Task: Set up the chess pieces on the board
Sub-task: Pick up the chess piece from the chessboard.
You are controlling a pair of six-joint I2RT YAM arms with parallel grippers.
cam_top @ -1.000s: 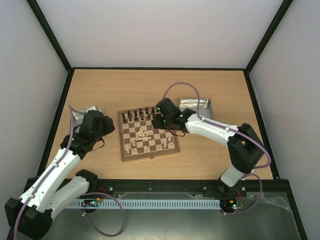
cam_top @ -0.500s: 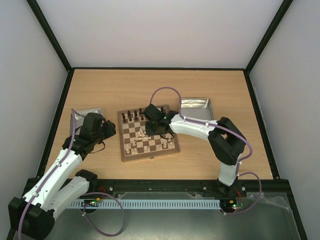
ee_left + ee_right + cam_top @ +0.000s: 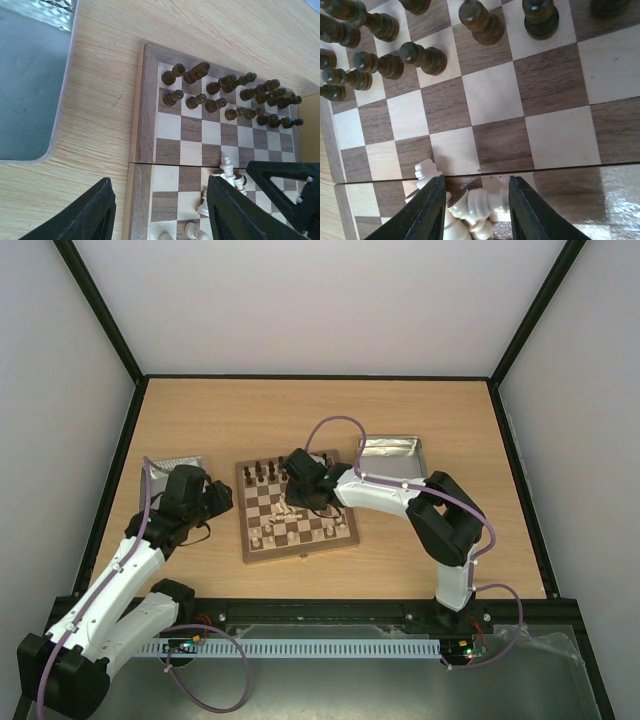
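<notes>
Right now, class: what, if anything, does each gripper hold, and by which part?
The left gripper is open and empty. The right gripper straddles a toppled pale chess piece in the central pile; whether it grips it cannot be told.

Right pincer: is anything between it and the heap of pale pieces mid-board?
Nothing visible. The right pincer is right over the pale pieces, its fingers either side of one lying on the board.

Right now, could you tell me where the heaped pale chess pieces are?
In the top view, the pale chess pieces lie at the middle of the board, just nearer than the dark chessmen, between the fingers of the right pincer.
</notes>
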